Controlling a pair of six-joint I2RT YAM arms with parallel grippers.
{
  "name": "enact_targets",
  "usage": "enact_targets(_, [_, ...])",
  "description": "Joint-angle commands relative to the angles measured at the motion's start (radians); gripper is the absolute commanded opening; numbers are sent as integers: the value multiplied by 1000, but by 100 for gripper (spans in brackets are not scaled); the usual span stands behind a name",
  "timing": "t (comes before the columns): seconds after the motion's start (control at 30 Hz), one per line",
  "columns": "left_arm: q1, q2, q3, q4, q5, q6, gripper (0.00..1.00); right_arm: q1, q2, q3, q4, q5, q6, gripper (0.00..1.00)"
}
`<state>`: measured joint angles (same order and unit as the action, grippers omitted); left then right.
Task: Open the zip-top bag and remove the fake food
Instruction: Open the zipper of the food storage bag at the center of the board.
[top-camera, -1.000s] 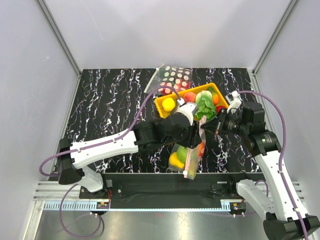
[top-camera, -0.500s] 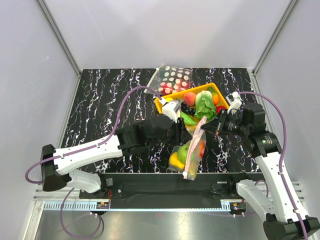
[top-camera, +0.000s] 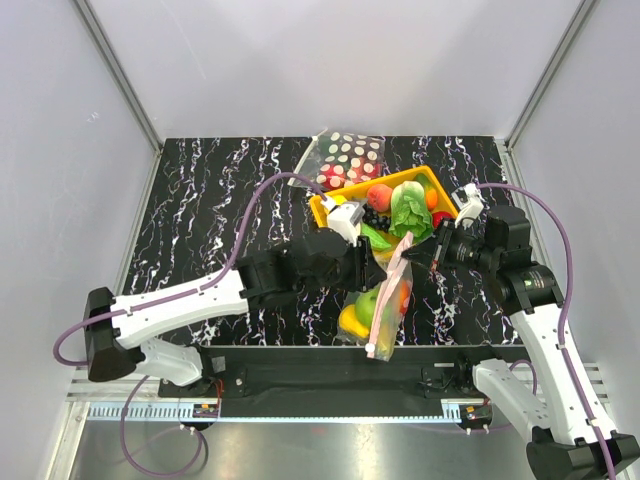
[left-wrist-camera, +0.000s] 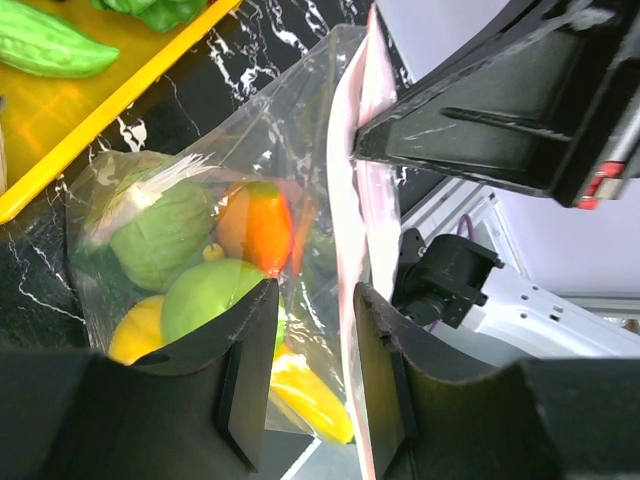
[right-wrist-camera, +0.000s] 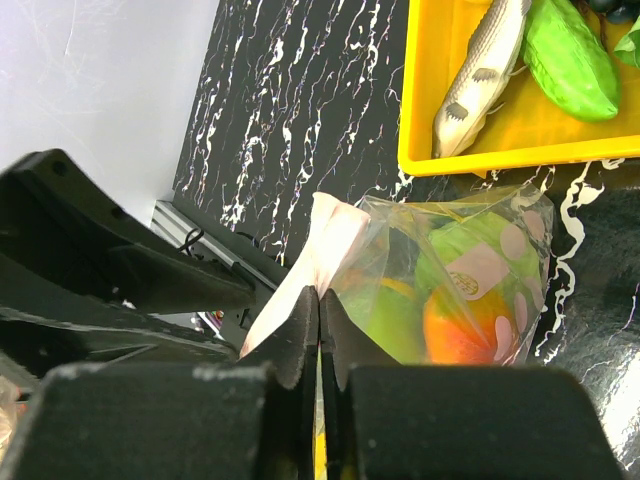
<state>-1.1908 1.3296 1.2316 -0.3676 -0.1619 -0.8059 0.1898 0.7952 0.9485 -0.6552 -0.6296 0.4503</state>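
The right claw (right-wrist-camera: 320, 305) pinches the zip-top bag (right-wrist-camera: 470, 290) by its strip; the spread left claw (left-wrist-camera: 312, 300) could, seemingly, grab both walls, leaving it sealed.

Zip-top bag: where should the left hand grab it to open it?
Probably the free lip of the pink zip strip, below the right gripper pinching it, coming from the left. The zip-top bag hangs from that strip, fake food sagging low.

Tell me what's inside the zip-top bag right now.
Through the zip-top bag: two green fruits, an orange one, yellow pieces. The left gripper hides the bag's lower part.
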Motion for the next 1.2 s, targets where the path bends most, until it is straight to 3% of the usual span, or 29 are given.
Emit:
enact_targets(0.0, [0,31,28,26,12,7,41,5,-13,12,23,-9,8,0])
enact_targets(0.3, [0,68,58,58,56,43,40,5,-16,4,28,-21,8,0])
enact_targets(0.57, [2,88,46,177,192,76,43,5,-14,1,23,-18,2,0])
enact_targets(0.6, [0,88,46,188,200,80,40,5,-14,-1,22,-18,2,0])
enact_targets(0.67, [0,91,46,193,211,82,15,5,-13,-2,23,-15,1,0])
enact_targets(0.73, [2,91,46,182,200,77,0,5,-11,-2,17,-7,-2,0])
enact_targets(1.17, [30,-44,-35,-85,-109,-93,0,5,-33,32,-155,5,-104,6])
